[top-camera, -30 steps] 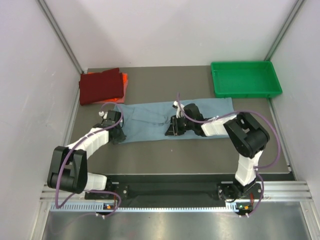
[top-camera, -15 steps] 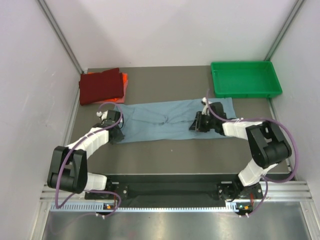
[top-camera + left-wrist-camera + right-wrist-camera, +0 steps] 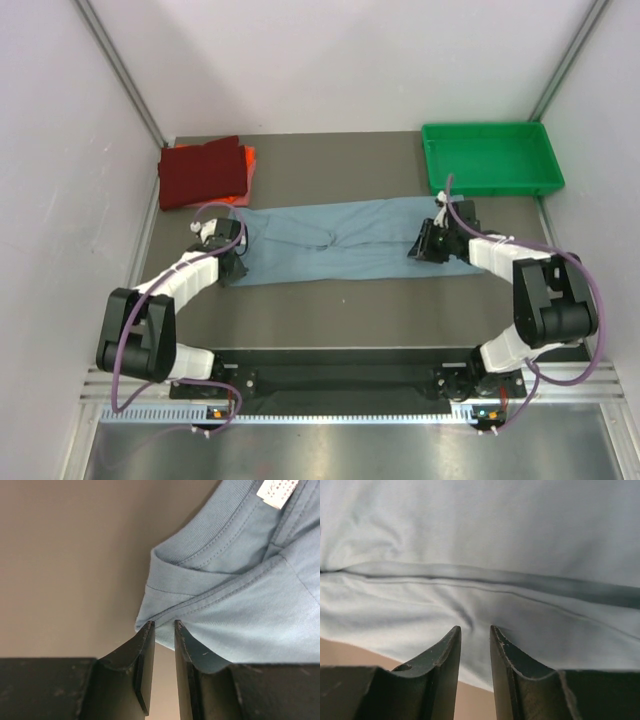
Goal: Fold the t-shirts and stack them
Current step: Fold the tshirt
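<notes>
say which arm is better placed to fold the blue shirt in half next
Probably left. The left gripper sits at the collar corner of the blue shirt, cloth edge at its tips, ready to pinch and lift. The right gripper is over flat cloth, short of the shirt's right end.

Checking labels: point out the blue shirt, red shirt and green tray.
blue shirt (image 3: 370, 245), top view, middle of the spread cloth.
red shirt (image 3: 203, 172), top view, centre of the folded top face.
green tray (image 3: 490, 160), top view, bare floor.
</notes>
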Controlling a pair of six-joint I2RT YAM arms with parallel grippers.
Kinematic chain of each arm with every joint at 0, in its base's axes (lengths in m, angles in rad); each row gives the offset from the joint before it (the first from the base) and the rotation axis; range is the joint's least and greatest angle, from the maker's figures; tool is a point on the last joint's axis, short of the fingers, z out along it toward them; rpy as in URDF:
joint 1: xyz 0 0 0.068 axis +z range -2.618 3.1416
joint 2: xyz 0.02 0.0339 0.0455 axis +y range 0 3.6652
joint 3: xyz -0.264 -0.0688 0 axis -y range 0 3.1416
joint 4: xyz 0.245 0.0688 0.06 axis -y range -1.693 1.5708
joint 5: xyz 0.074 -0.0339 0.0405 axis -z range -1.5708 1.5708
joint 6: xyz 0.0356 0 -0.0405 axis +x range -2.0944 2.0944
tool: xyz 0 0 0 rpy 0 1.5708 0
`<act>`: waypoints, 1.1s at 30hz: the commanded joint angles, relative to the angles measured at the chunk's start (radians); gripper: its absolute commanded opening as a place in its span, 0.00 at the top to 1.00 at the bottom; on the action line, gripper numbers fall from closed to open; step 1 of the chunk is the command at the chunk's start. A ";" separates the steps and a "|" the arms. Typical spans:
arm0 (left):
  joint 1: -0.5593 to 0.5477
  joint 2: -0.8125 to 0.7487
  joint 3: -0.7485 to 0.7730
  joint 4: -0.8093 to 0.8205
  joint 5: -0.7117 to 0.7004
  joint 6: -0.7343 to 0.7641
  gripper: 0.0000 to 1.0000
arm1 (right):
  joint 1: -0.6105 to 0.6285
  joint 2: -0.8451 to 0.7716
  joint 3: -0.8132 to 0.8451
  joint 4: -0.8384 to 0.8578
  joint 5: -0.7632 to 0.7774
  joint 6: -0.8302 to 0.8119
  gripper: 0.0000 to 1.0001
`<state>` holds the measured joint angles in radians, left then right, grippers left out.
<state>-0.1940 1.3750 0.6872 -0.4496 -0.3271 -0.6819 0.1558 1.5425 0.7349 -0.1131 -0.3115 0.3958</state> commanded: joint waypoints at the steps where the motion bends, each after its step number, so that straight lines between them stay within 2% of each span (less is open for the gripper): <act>1: 0.004 0.010 0.038 -0.043 -0.076 -0.015 0.73 | -0.070 -0.002 0.054 -0.114 0.086 -0.043 0.70; 7: 0.004 0.001 0.048 -0.049 -0.078 -0.021 0.72 | -0.183 0.018 0.052 -0.148 0.207 -0.081 0.70; 12: 0.004 0.009 0.049 -0.061 -0.095 -0.082 0.72 | -0.219 0.037 0.047 -0.134 0.236 -0.075 0.70; 17: 0.004 0.001 0.043 -0.069 -0.104 -0.111 0.73 | -0.214 -0.048 0.031 -0.099 0.106 -0.058 0.69; 20: 0.004 -0.011 0.083 -0.086 -0.141 -0.061 0.71 | -0.202 -0.100 0.063 -0.140 0.069 -0.049 0.68; 21: 0.004 -0.014 0.096 -0.086 -0.151 -0.030 0.69 | -0.194 -0.114 0.070 -0.152 0.065 -0.045 0.67; 23: 0.008 -0.024 0.118 -0.087 -0.158 -0.015 0.53 | -0.184 -0.143 0.096 -0.155 0.051 -0.037 0.66; 25: 0.027 -0.030 0.133 -0.077 -0.106 0.005 0.52 | -0.164 -0.148 0.128 -0.113 -0.012 -0.031 0.63; 27: 0.044 -0.040 0.133 -0.057 -0.020 0.005 0.51 | -0.090 -0.125 0.165 -0.094 -0.023 -0.041 0.58; 29: 0.053 -0.059 0.143 -0.051 0.014 -0.001 0.52 | -0.056 -0.055 0.242 -0.115 0.003 -0.058 0.57; 33: 0.050 -0.093 0.152 0.064 0.245 0.065 0.53 | -0.016 0.051 0.358 -0.115 0.064 -0.098 0.58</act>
<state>-0.1425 1.3239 0.7982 -0.4915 -0.2600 -0.6689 0.1204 1.5288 1.0149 -0.2409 -0.2775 0.3374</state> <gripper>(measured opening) 0.470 0.424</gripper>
